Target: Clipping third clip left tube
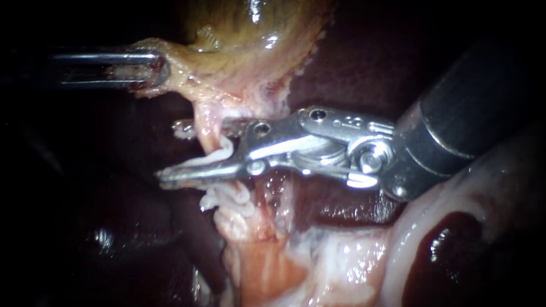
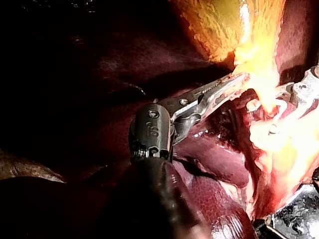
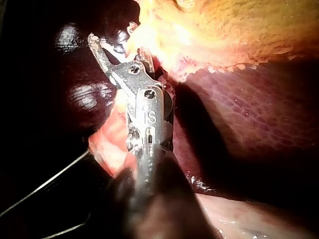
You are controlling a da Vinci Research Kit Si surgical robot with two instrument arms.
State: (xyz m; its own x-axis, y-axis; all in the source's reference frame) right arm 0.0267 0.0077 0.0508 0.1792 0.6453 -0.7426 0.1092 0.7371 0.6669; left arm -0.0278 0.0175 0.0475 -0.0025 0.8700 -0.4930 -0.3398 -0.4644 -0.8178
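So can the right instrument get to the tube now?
Probably yes: the right instrument straddles the tube, nothing between, and the left instrument holds the gallbladder clear.

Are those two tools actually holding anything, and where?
Left tool grips the gallbladder by its edge. Right tool stands open around the tube, carrying a white clip.

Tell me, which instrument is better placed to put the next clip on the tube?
Right. The right instrument straddles the tube, open, beside a white clip. The left instrument holds the gallbladder edge, away from the tube.
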